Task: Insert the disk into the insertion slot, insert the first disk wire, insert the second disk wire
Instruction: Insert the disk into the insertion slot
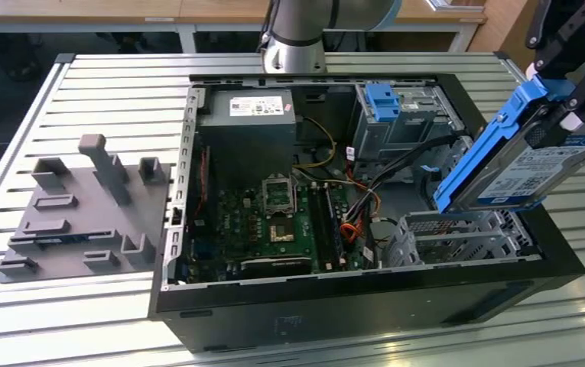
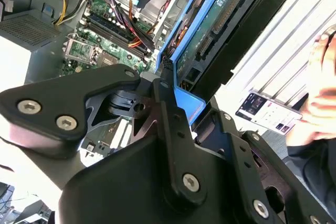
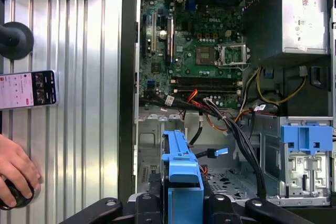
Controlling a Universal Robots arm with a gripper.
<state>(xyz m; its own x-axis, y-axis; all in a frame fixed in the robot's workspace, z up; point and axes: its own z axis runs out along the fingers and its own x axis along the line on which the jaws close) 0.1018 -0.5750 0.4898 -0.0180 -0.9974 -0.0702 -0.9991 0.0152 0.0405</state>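
Right now the gripper [image 1: 570, 99] has its fingers [image 2: 170, 114] clamped tight on the blue caddy of the disk [image 1: 521, 164]. The disk hangs tilted, lower end down, just above the insertion slot [image 1: 460, 237] at the exterior view's right of the open computer case [image 1: 374, 306]. So the first step is in hand: the disk sits in no bay, and its connectors are bare. To my eye, seating it calls for levelling the caddy and squaring it to a bay mouth.
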